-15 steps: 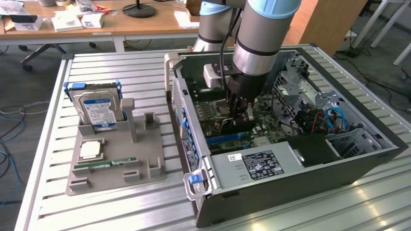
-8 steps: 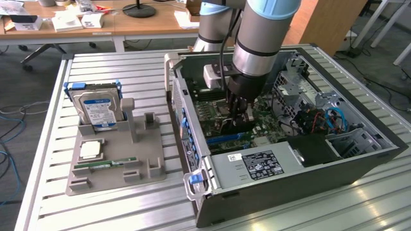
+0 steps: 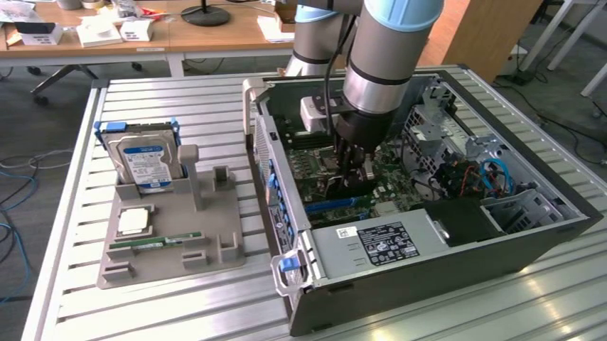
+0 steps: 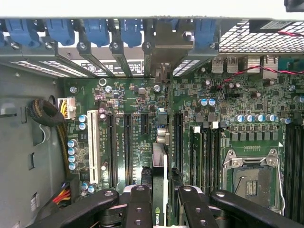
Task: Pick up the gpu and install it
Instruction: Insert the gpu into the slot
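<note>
Fingers [image 4: 147, 199] clamped on gpu [image 4: 160, 164], edge-on over motherboard [image 4: 228, 95] slots; exterior view: arm [image 3: 389, 57] inside case [image 3: 493, 245].

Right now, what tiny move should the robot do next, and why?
Probably ease straight down: the pincer grips the gpu edge-on above the motherboard, parallel to its long slots, and the card seemingly isn't seated yet.

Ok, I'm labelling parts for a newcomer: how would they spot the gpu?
Find the open computer case on the slatted table. Inside, the gripper grips the gpu, standing on edge over the green motherboard. It is the one thin dark card, unlike the silver hard drive outside.
</note>
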Robot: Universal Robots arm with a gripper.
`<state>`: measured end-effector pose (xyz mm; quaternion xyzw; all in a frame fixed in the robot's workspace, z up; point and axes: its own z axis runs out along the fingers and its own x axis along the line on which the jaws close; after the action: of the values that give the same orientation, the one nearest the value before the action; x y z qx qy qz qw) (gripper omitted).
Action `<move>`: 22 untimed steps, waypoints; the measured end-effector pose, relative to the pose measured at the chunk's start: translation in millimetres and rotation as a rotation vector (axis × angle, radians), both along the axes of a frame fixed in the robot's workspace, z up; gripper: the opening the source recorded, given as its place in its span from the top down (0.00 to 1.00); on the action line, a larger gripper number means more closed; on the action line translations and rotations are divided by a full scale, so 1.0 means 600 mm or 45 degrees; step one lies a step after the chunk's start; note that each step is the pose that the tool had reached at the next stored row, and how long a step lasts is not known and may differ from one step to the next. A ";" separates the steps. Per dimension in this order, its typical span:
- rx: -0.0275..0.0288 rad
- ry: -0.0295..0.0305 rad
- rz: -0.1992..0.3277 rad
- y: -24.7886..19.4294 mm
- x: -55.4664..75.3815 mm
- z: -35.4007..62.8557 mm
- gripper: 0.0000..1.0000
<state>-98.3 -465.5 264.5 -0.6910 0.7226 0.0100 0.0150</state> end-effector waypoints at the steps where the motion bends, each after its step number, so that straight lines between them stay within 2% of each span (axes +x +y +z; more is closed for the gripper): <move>1: 0.0002 -0.0001 0.000 0.0000 0.000 0.000 0.74; 22: 0.0003 -0.0023 0.004 0.0000 0.000 -0.006 0.74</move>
<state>-98.4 -465.5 260.8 -0.6921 0.7216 0.0095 0.0157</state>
